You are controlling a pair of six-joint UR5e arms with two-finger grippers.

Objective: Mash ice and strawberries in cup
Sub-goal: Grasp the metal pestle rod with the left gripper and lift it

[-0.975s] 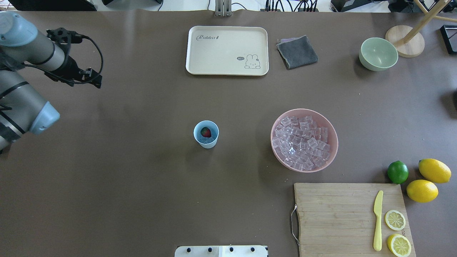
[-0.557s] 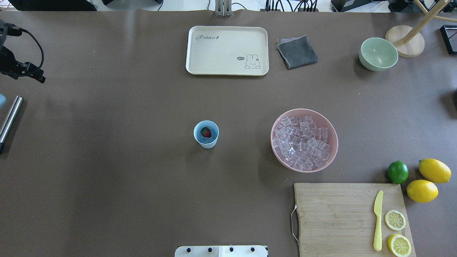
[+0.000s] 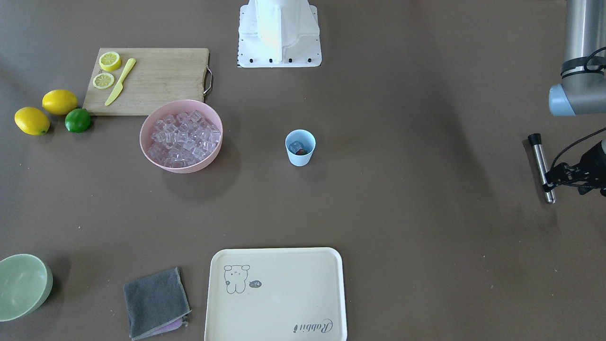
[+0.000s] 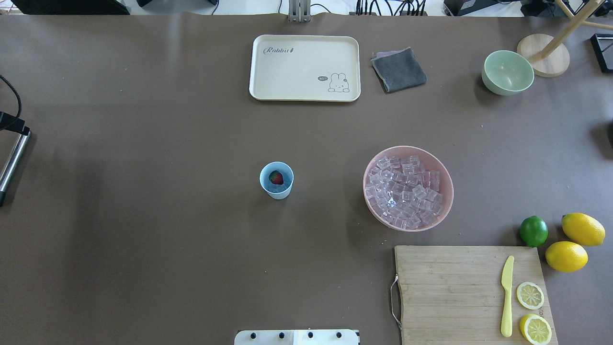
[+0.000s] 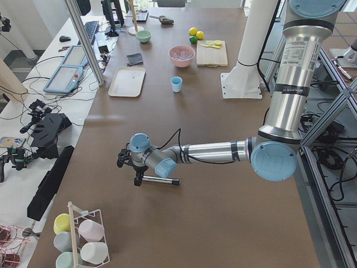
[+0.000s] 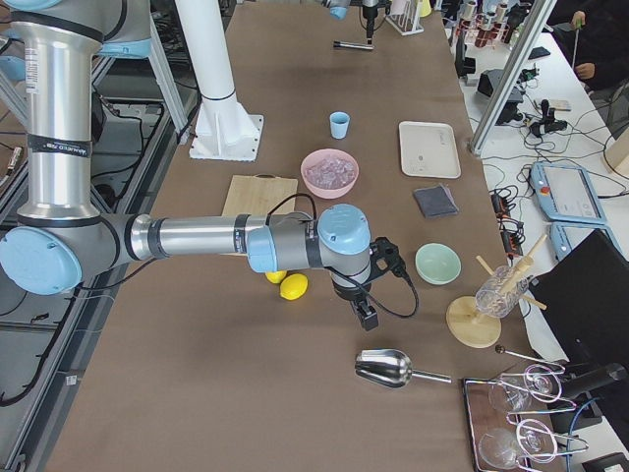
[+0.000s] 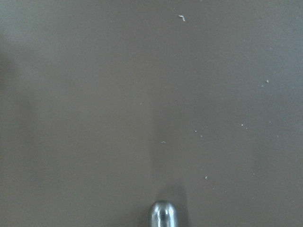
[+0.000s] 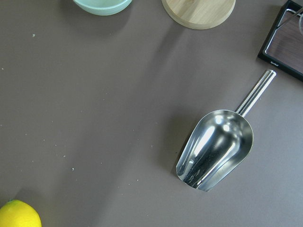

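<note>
Honestly, no telling the finger gap on the left gripper (image 5: 137, 177), poised right over the steel muddler (image 3: 540, 161). Off at 3 o'clock: cup (image 4: 277, 180) holding strawberry (image 4: 276, 178) and ice (image 3: 296, 146). Farther out, right gripper (image 6: 366, 315), gap equally unreadable. Might roll the muddler away with an off-centre pinch.
</note>
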